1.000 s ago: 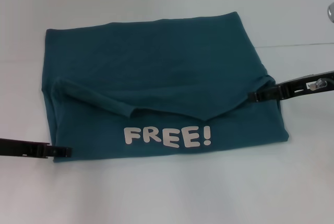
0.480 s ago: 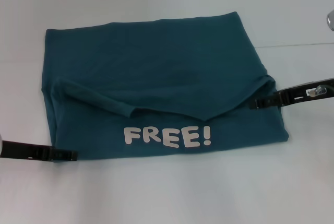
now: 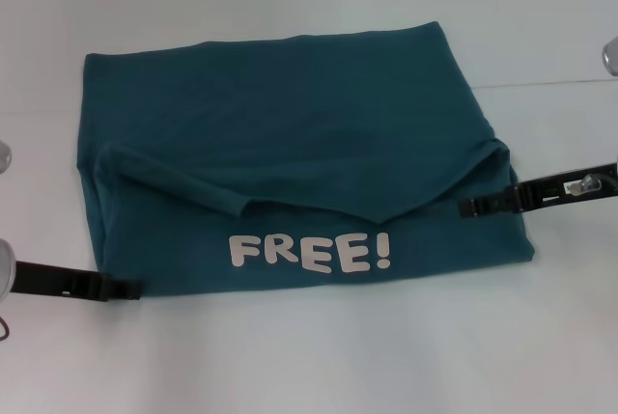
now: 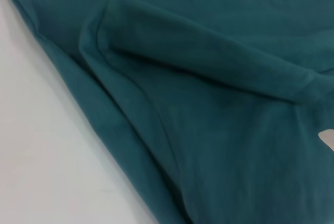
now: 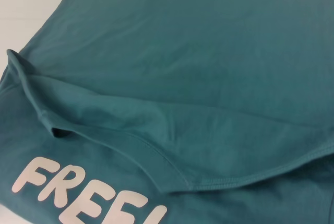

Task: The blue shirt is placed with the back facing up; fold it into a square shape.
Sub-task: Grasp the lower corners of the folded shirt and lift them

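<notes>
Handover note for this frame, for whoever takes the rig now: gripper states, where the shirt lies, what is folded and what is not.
Left gripper: at the near left corner of the blue shirt, low on the white table.
Right gripper: at the shirt's right edge, over the fabric below the folded flap's corner.
Shirt: flat on the table, a rough rectangle. An upper layer is folded towards the robot; its uneven hem stops short of the white FREE! print, which faces up.
Done: partial fold.
Left: probably one more fold and squaring the edges.
</notes>
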Controlling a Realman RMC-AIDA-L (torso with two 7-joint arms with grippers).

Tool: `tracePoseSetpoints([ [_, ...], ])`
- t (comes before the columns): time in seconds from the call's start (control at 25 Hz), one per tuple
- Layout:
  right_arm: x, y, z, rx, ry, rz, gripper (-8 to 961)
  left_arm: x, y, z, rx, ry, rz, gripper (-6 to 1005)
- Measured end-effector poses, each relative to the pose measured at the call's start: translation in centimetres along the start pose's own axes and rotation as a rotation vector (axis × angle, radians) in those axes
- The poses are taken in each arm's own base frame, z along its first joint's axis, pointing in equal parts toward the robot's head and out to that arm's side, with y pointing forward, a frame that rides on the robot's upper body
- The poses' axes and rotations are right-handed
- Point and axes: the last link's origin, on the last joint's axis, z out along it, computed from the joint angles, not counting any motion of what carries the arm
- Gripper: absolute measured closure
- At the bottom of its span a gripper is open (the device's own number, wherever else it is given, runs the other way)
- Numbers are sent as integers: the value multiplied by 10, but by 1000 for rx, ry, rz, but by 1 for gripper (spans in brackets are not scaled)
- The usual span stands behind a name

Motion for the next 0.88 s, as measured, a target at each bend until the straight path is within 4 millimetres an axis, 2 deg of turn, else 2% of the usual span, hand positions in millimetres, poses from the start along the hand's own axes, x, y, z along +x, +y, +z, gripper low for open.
tracePoseSetpoints([
  [0.32, 2, -2, 0, 4, -1, 8, 34, 4, 5, 4, -8, -2, 1, 607],
  [0.56, 5, -5, -1, 9, 3, 26, 34, 7, 10, 8, -23, -10, 5, 810],
  [0.76, 9, -12, -5, 53, 29, 76, 34, 8, 9, 7, -27, -9, 4, 933],
  [0.88, 12, -21, -8, 124, 63, 121, 35, 9, 9, 6, -24, -8, 8, 933],
])
